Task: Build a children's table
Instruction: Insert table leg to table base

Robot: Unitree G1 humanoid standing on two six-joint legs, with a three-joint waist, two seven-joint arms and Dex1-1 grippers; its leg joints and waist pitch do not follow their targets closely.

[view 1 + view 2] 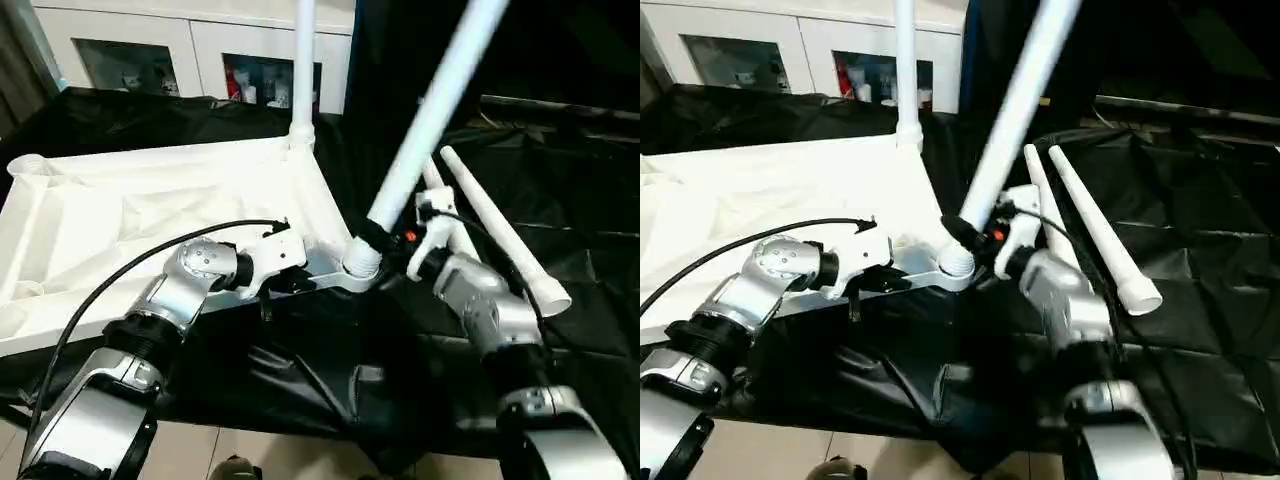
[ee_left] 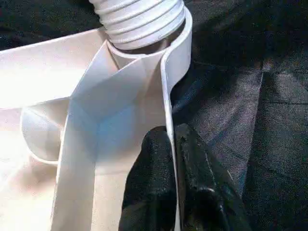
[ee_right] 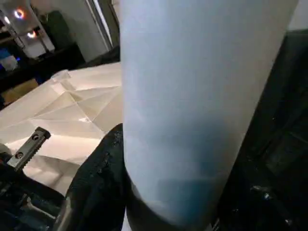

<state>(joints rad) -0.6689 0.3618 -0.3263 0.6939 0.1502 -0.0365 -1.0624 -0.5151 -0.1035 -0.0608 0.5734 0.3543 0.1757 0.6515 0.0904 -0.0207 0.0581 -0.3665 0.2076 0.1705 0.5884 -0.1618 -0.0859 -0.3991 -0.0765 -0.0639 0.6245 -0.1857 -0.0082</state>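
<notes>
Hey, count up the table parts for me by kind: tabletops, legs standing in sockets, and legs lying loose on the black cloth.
Tabletop: 1
Legs in sockets: 2, far corner leg and near corner leg
Loose legs on the cloth: 2
Total: 5

Silver jointed forearms (image 1: 185, 285), black cable (image 1: 120, 270) looping over the left, black two-finger grippers, small orange-red light (image 1: 409, 237) at right wrist.
</notes>
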